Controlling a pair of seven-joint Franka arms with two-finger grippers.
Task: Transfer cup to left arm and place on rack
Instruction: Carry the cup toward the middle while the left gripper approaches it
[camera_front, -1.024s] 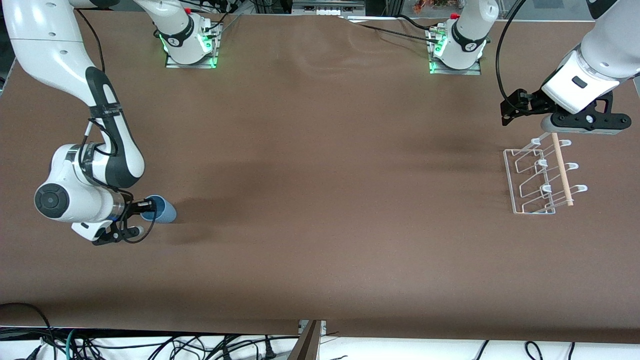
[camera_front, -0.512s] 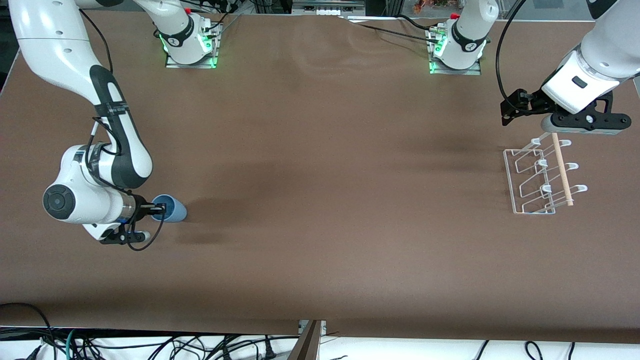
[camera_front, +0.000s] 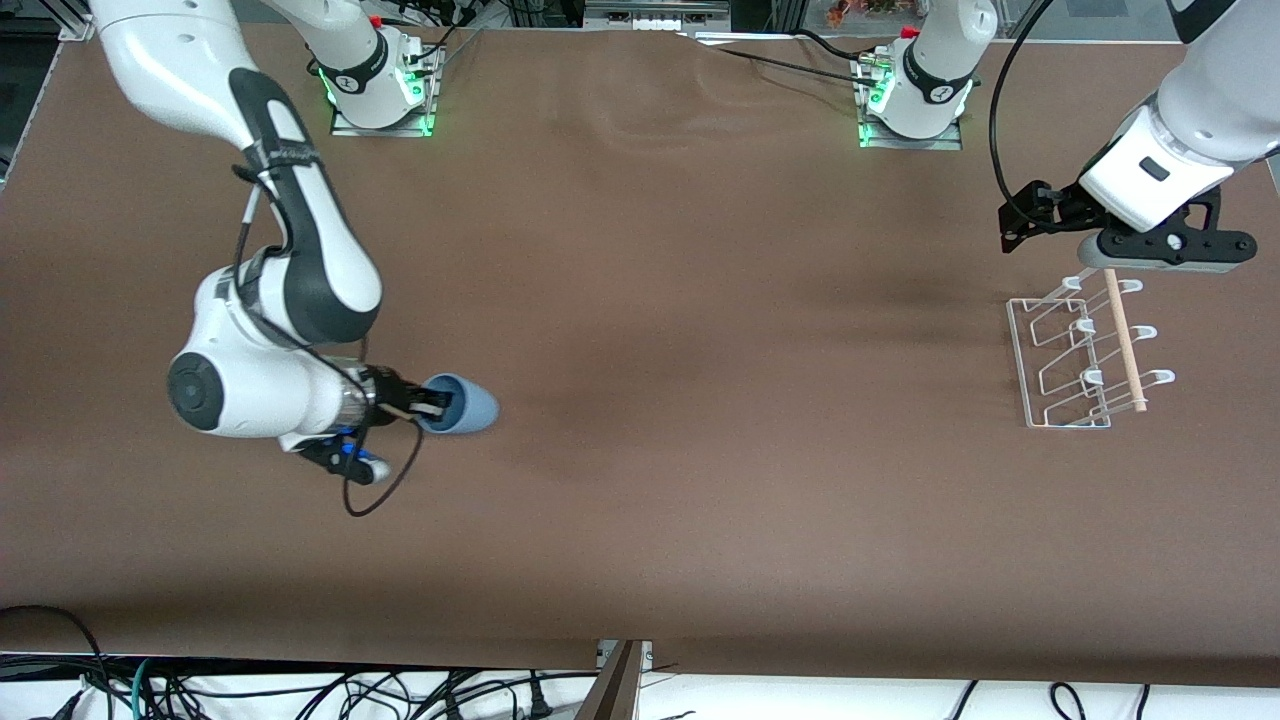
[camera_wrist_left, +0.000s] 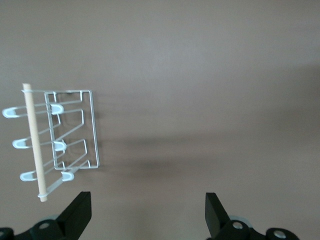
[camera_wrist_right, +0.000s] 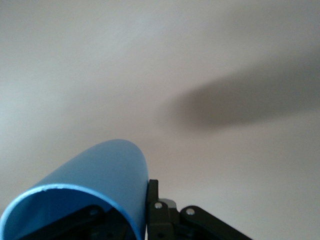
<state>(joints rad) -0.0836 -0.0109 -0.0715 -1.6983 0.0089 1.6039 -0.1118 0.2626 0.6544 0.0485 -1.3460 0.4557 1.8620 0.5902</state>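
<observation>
A: Where the right arm reaches out over the table (camera_front: 640, 500) toward its own end, what does the right gripper (camera_front: 432, 404) have?

B: The cup (camera_front: 462, 405). It lies sideways in the air, mouth toward the wrist and closed base pointing toward the table's middle. One finger sits inside the mouth and the other presses the outer wall, so the fingers are narrowed to just the wall between them. The right wrist view shows this plainly: the blue rim (camera_wrist_right: 75, 192) curves over one finger, with the other finger (camera_wrist_right: 153, 200) against the outside.

A: Is the cup touching the table?

B: No, it is held above the brown cloth, and a soft shadow falls on the cloth near it.

A: And toward the left arm's end?

B: The left gripper (camera_front: 1165, 249) hangs over the table high above the edge of the rack (camera_front: 1075, 355) nearest the bases. It grips nothing; in the left wrist view its fingers (camera_wrist_left: 80, 212) stand spread wide with only cloth between them.

A: The rack itself?

B: It rests on the cloth, well apart from the cup, with its dowel (camera_front: 1122, 338) lying across the peg hooks.

A: Anything around the table?

B: Both bases (camera_front: 380, 85) glow green along the edge farthest from the front camera, and a tangle of cables (camera_front: 300, 690) runs along the floor at the nearest edge.
</observation>
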